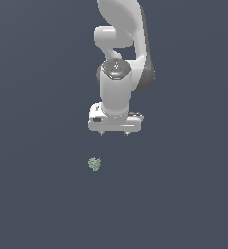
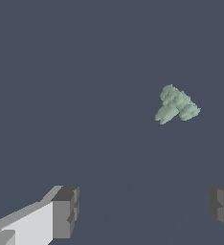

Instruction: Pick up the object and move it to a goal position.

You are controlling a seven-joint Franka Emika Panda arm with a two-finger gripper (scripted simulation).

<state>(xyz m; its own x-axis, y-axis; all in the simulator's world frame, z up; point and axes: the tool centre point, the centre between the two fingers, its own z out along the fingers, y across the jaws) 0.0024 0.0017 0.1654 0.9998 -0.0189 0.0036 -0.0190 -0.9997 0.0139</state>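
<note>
Your gripper (image 1: 114, 133) hangs with jaws spread wide and empty, ready to straddle something small. The object (image 1: 94, 164) lies on the bench (image 1: 33, 194) at about seven o'clock from it, apart, not yet between the fingers (image 2: 66, 213).

The white arm (image 1: 120, 73) hangs over a plain dark grey floor (image 1: 38, 194), its gripper (image 1: 114, 133) pointing down. Only the two short fingertips (image 1: 102, 133) show under the hand, set apart. The pale green blob (image 1: 94, 164) lies below the fingertips, well apart from them, slightly toward the exterior view's left.
</note>
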